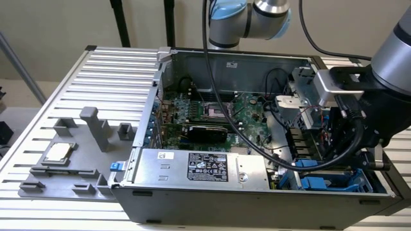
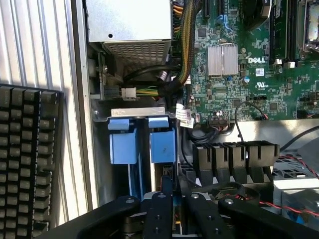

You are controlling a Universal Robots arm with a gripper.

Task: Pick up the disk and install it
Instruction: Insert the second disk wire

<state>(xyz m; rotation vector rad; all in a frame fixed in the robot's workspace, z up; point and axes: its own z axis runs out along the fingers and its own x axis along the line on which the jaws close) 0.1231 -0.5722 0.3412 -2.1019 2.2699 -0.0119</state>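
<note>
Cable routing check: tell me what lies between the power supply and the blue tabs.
In the wrist view, black cables, a white connector and a metal strip lie between the power supply and the blue tabs.

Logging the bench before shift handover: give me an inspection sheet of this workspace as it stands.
Surface: ribbed metal table bearing an open computer case.
Job's things: disk, blue-railed, stands in the drive bay at the gripper.
Clutter: grey fixture tray with a silver chip; keyboard.
Grippers: gripper down at the drive bay; grip unclear.
Cables: black cable hangs across the motherboard.
Surroundings: beige wall.
</note>
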